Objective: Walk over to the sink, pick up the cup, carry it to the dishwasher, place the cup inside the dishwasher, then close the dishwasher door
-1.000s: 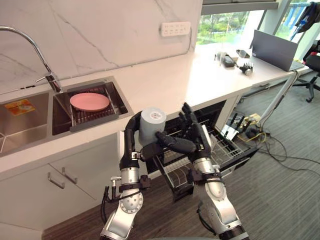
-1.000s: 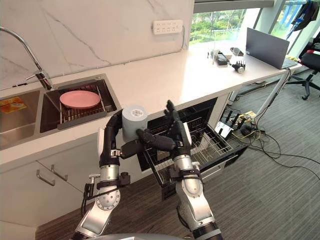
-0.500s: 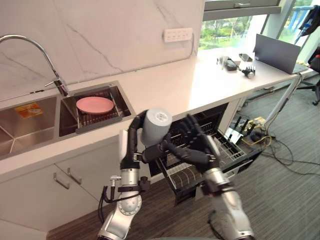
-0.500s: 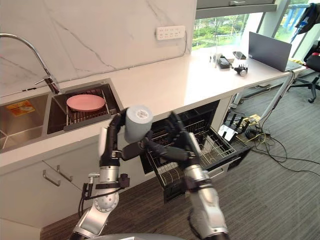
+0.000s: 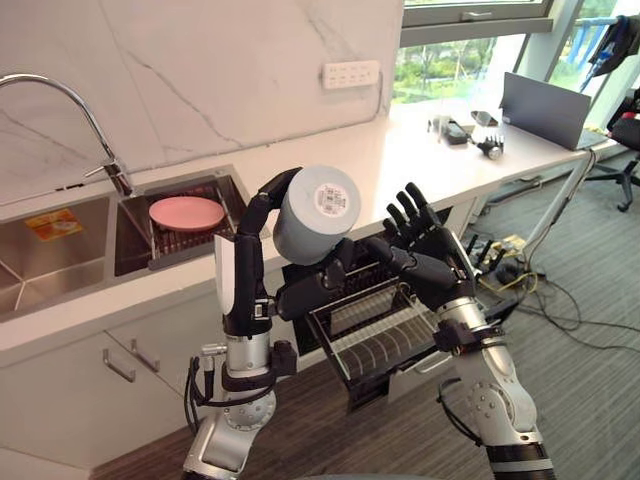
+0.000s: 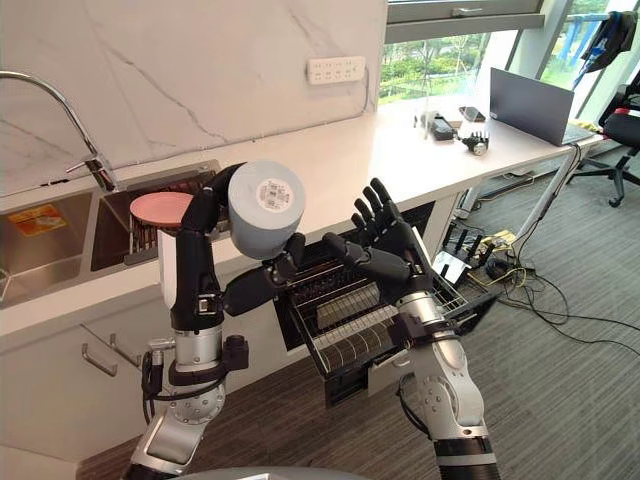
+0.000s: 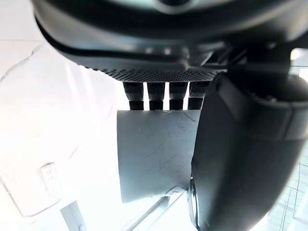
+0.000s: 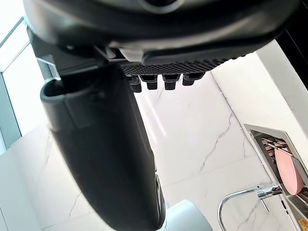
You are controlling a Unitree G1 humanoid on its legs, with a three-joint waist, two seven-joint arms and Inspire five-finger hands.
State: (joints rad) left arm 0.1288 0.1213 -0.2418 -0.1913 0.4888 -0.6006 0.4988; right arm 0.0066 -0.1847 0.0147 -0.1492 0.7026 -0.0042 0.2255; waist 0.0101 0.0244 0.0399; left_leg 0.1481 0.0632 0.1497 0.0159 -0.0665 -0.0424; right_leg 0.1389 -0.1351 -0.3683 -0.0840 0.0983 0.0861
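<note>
1. Step in hand, by my judgement: the carry. The cup (image 5: 315,215) is clear of the sink (image 5: 55,265) and held high above the pulled-out dishwasher rack (image 5: 375,335).
2. Left hand (image 5: 258,205): fingers (image 7: 156,94) curled over the cup's wall, thumb beneath. The cup is tilted, labelled base toward me.
3. Right hand (image 5: 425,255): fingers spread, empty, just beside the cup.
4. Next, I reckon: close the right hand on the cup, then release with the left.
</note>
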